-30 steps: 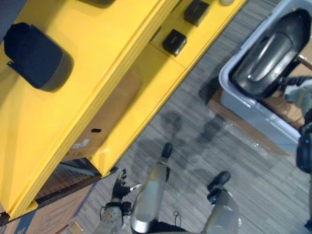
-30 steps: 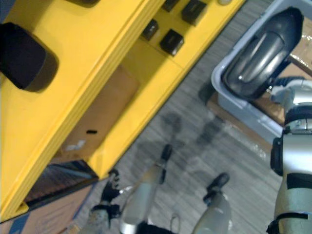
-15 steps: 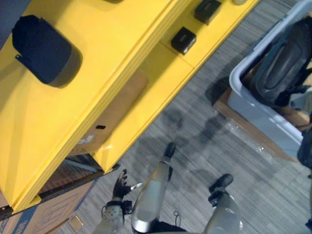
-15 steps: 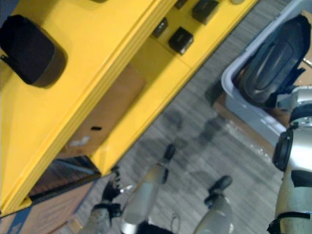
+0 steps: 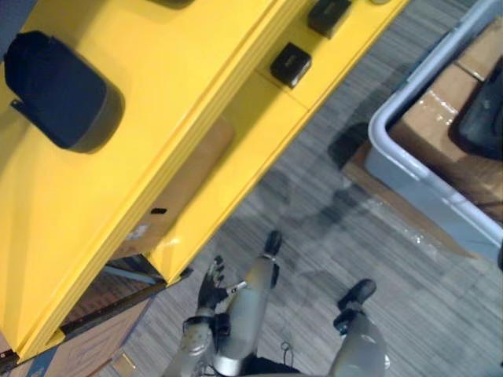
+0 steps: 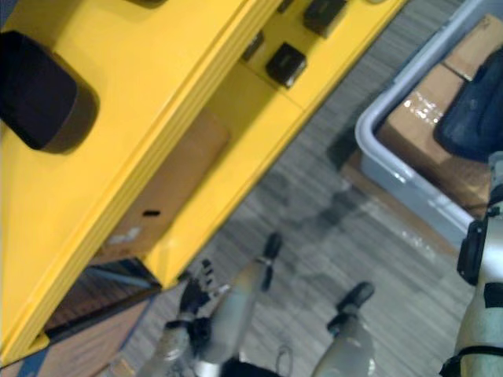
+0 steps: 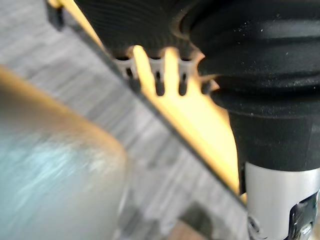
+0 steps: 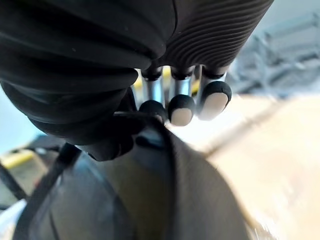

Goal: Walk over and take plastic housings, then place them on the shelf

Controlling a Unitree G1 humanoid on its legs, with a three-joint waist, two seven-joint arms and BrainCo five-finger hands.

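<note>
A yellow shelf (image 5: 157, 141) runs slantwise across the head views, its tiers stepping down toward a grey striped carpet floor (image 5: 330, 236). On the broad top tier lies a dark rounded housing (image 5: 59, 90), flat on the yellow surface and well apart from everything else. On a lower tier sit at least four small black boxes (image 5: 291, 64) (image 5: 328, 16), near each other but not touching. A brown cardboard panel (image 5: 192, 181) shows under the shelf, and a cardboard box (image 5: 94, 342) stands on the floor by the shelf's near end. To the robot's right, a grey bin (image 5: 409, 169) rests on a flat piece of cardboard on the carpet and holds a taped carton (image 5: 428, 122). Over that carton, at the edge of the view, is the plastic housing (image 5: 481, 118). The right hand (image 8: 181, 106) grasps it: in its wrist view the fingertips (image 8: 214, 97) curl down onto the dark shell's rim, with the thumb against its other side. Whether the shell is resting on the carton or is clear of it cannot be told. The left hand (image 5: 211, 284) hangs low beside the shelf's near corner, its fingers straight and spread, holding nothing.
</note>
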